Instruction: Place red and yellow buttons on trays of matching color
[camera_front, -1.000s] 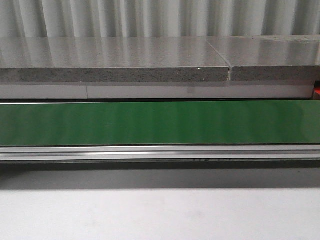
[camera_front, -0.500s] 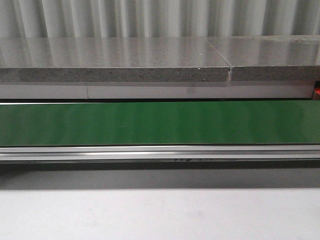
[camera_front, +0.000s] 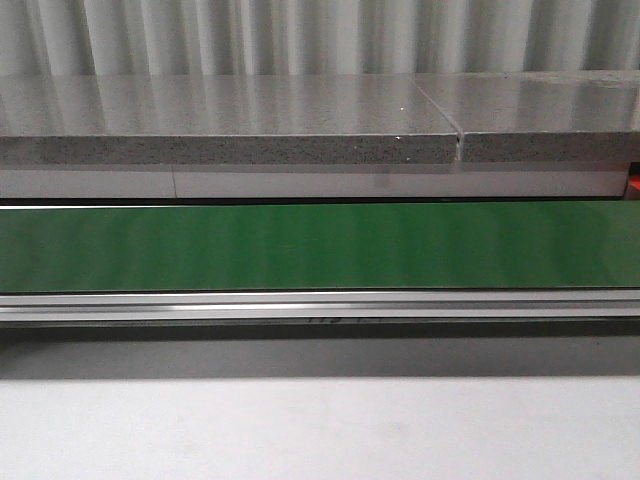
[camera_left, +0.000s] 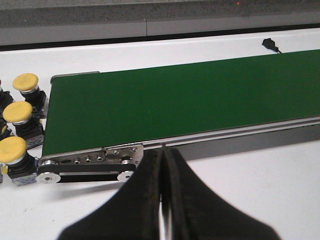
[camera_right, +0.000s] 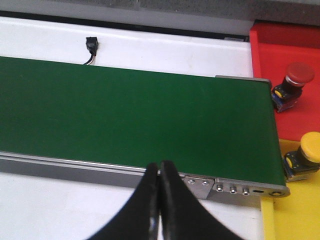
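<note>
So here's where I'm at: the green belt (camera_front: 320, 245) runs straight across the middle of the front view, and I can't see a button on it in any camera. Both arms are in the air at the near rail. The left gripper (camera_left: 163, 165) has its jaws pressed together, nothing between them, and the right gripper (camera_right: 159, 175) is the same, closed on nothing.

The buttons are all off the belt ends. In the left wrist view, three yellow buttons (camera_left: 18, 112) sit in a column at the left edge of the frame, just beside the belt's end roller. In the right wrist view, a red button (camera_right: 293, 82) is on the red tray (camera_right: 290, 35) at upper right, and a yellow button (camera_right: 305, 156) is on the yellow tray (camera_right: 295, 215) at lower right, so those two already match.

Handling guess: these look like rigid plastic panel switches, light and not fragile, with a smooth domed cap on a boxy dark body. The cap looks slippery, so I'd pinch the squarish body instead. The three on the left stand cap-up, long axis roughly vertical; the two on the trays stand upright too, caps up.
</note>
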